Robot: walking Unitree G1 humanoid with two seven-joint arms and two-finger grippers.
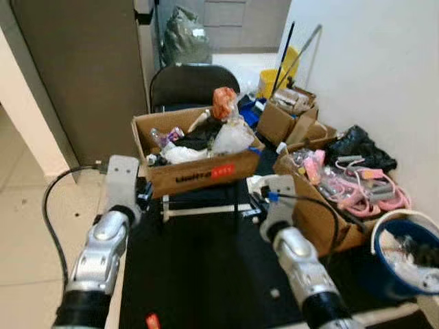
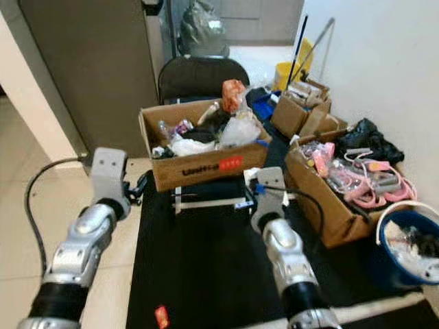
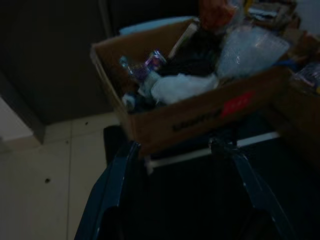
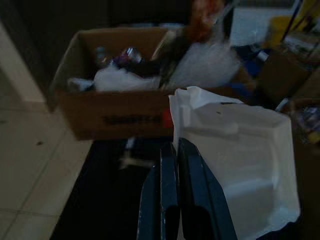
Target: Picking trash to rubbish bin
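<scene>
- Trash in play is a white paper bag (image 4: 240, 165), pinched along its edge by the right gripper (image 4: 175, 155), whose fingers are pressed together on it.
- Right gripper hangs over the black mat (image 1: 206, 274), just short of the cardboard box (image 1: 199, 171) that serves as the rubbish bin, already heaped with plastic wrap, a bottle and an orange wrapper.
- Left gripper (image 3: 175, 150) is spread apart with nothing between its fingers, pointing at the same box from the other side.
- Bag is held by one thin edge only, so I'd guess it could slip free or tear on the way and land on the mat.
- Box looks nearly full; a light bag dropped on the heap might slide off the front wall or nudge other pieces out.
- A second box of pink cables (image 1: 370, 188) and a blue bucket (image 1: 405, 264) sit close on the right, and a wide swing could brush them or release the bag there instead.
</scene>
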